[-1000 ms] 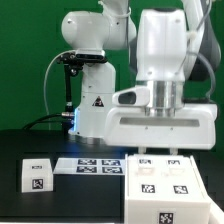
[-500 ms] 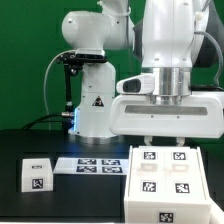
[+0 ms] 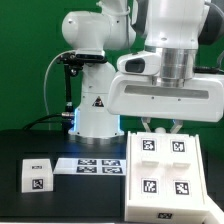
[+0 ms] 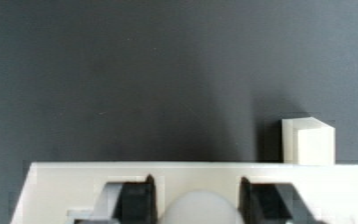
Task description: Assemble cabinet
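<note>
Logged the hand (image 3: 165, 127) under the big white wrist housing at the top of the exterior view, closed most of the way on the round knob of the cabinet (image 3: 165, 180). Checked the same grip in the wrist view: hand (image 4: 197, 200) with two dark fingers (image 4: 131, 198) either side of a white rounded knob of the cabinet (image 4: 60, 185), only a narrow gap between them. Saw the cabinet as a large white box at the exterior view's right, tipped up with a tagged face toward that camera, four square black-and-white tags on the face in two rows. Could not tell whether its lower end touched the desk (image 3: 30, 145), cut off by the frame. Marked the marker board (image 3: 92, 165) flat on the dark desk just beside the cabinet on the exterior view's left. Marked a loose white block (image 3: 38, 174) near the board's far end, upright, one tag on its front. Caught another white block (image 4: 304, 140) in the wrist view, standing on the desk (image 4: 123, 80) past the cabinet's edge. Noted the arm's white base (image 3: 95, 100) behind the board and a green backdrop (image 3: 25, 50) behind that.
</note>
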`<state>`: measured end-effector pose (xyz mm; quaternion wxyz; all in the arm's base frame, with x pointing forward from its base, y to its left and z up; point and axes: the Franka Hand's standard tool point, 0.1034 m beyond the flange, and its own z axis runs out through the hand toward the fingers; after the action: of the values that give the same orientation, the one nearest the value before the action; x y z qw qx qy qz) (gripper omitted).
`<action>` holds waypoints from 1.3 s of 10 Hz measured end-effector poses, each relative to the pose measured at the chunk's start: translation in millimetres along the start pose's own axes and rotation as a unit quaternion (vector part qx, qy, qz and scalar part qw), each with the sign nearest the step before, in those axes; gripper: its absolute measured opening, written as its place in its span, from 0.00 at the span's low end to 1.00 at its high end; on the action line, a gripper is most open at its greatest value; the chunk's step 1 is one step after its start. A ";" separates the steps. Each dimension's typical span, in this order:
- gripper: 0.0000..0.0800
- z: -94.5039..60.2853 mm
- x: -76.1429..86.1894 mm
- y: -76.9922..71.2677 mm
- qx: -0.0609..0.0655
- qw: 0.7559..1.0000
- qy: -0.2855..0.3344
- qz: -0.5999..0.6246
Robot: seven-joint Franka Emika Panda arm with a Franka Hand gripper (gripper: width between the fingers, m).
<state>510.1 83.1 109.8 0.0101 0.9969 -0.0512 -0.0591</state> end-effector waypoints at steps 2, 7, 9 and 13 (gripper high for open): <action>0.27 -7.3 5.3 1.6 -0.005 0.999 -0.011 -0.032; 0.27 -13.5 29.1 7.2 -0.012 0.996 -0.004 -0.090; 0.27 -18.9 30.3 9.8 -0.011 0.995 -0.015 -0.099; 0.27 -27.2 45.9 15.1 -0.014 0.993 -0.015 -0.116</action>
<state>557.2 63.7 131.9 0.0159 0.9949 0.0650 -0.0752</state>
